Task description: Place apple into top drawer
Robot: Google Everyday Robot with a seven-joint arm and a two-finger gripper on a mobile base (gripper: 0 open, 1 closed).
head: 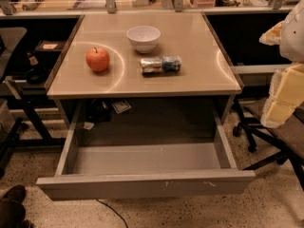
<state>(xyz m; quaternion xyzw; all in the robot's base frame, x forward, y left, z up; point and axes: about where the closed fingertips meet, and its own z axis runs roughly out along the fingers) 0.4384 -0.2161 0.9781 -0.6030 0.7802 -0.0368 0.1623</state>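
Note:
The red-orange apple [98, 59] stands on the left part of the beige table [199, 75], stem up. The top drawer [147, 184] is pulled out below the table's front edge, and its grey inside holds a few small things at the back left. My gripper [280, 101] hangs at the far right edge of the view, beside the table's right side and above the floor. It is well away from the apple and holds nothing that I can see. Part of it is cut off by the frame edge.
A white bowl [143, 37] stands at the table's back middle. A silver-and-blue drink can [160, 64] lies to the right of the apple. An office chair base [266, 141] stands right of the drawer. Desks and clutter lie behind and to the left.

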